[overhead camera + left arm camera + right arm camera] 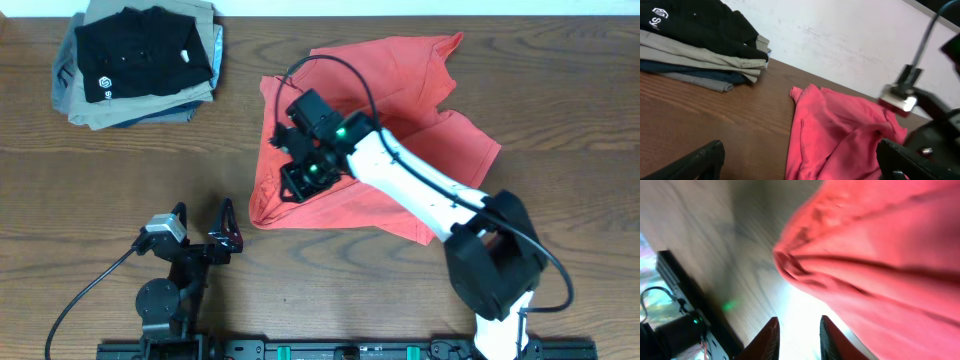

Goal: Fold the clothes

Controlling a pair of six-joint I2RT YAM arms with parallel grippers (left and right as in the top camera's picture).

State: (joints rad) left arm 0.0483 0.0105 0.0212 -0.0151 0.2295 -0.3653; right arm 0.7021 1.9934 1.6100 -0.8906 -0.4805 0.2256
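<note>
Coral-red shirt (410, 80), crumpled, on wooden surface (100, 160), right of centre. Long axis diagonal, near-left corner to far-right tip. Middle hidden under right arm (420, 185); collar and sleeves hard to make out. Right end effector (292, 185) over its left edge, fingers slightly apart, gripping nothing. Left end effector (205, 228) wide apart, beside shirt. Folded stack (140, 60) far left.

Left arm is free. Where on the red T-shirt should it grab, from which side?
Probably the red T-shirt at its pointed corner nearest the left gripper, coming low from the robot's left. That corner lies on bare wood, just clear of the right gripper over the shirt's left part.
</note>
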